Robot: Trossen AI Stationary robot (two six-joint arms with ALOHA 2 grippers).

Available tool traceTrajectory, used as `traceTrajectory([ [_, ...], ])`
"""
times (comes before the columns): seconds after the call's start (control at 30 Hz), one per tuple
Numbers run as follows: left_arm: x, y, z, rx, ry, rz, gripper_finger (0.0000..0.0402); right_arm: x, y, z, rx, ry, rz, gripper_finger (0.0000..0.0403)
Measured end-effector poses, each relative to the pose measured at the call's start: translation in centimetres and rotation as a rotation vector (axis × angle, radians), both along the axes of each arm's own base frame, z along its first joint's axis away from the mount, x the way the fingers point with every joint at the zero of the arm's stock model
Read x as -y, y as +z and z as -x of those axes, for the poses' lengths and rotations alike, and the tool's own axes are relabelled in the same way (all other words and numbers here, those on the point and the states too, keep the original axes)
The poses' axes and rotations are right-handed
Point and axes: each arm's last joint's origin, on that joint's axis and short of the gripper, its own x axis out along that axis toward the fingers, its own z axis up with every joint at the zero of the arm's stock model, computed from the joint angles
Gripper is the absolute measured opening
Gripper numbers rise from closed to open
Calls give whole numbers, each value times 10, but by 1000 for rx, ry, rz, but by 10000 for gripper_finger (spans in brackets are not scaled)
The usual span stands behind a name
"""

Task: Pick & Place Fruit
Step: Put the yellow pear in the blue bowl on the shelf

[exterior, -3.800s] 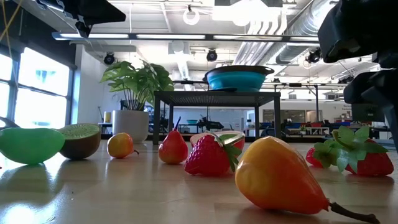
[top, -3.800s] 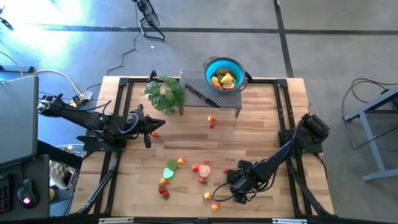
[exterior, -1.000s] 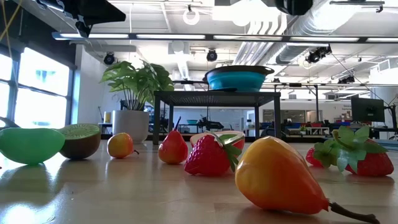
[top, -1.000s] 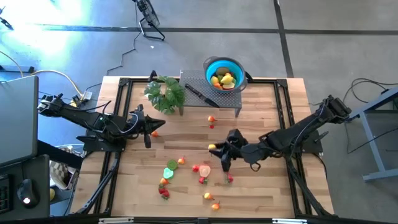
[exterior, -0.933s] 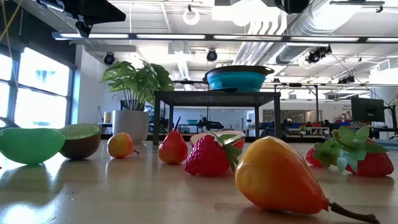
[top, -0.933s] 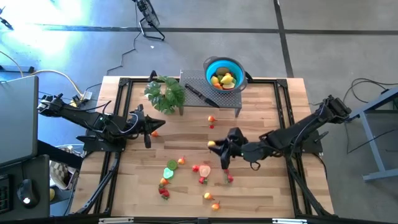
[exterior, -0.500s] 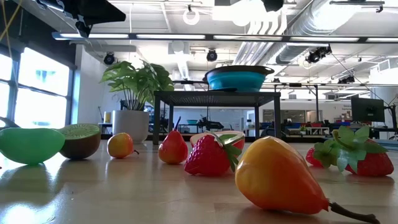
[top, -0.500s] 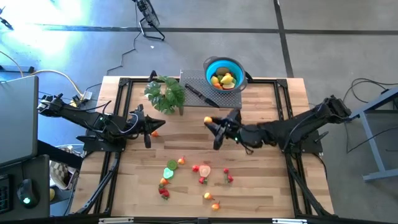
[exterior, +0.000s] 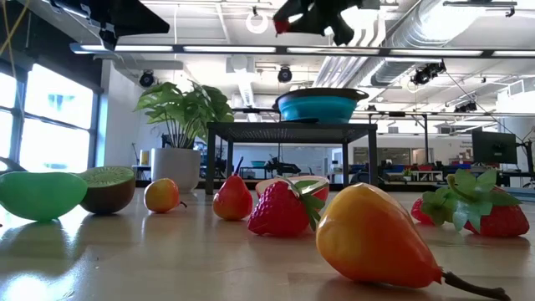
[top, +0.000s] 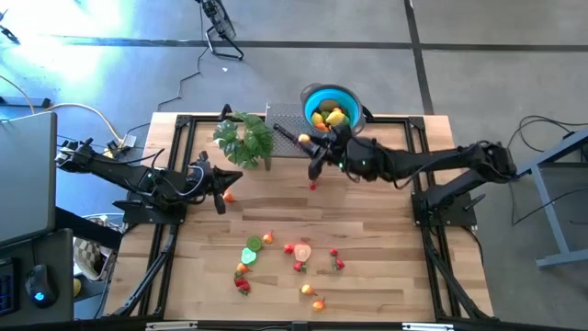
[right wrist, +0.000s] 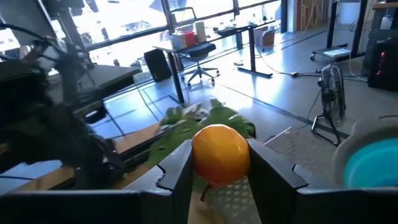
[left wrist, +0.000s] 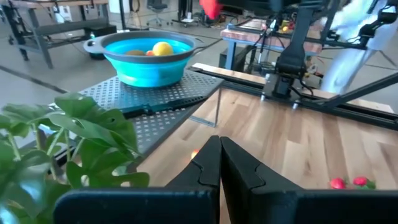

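Open air is lying above the blue bowl [top: 331, 103]; the leafy plant [top: 244, 138] and, seemingly, a knife [top: 296, 141] are crowding the rack [top: 317, 147] beside it.

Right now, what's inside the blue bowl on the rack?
The blue bowl already holds several fruits; yellow and orange ones show from above. Whatever lies beneath that top layer is covered. The right gripper, beside the bowl, grips an orange fruit.
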Motion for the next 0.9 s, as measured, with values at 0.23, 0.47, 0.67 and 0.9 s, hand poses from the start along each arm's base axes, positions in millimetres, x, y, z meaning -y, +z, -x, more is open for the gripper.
traceTrajectory([
  [0.23,-2,0,1,-8,67,-35,0,46,1,7,6,0,-10,126],
  [0.47,-3,0,2,-7,121,-44,0,82,6,23,-18,-42,36,126],
  [0.67,-4,-1,2,-21,142,-53,0,107,6,43,-110,-119,55,126],
  [0.9,-4,-1,2,-20,148,-54,0,134,-9,63,-272,-194,-14,126],
])
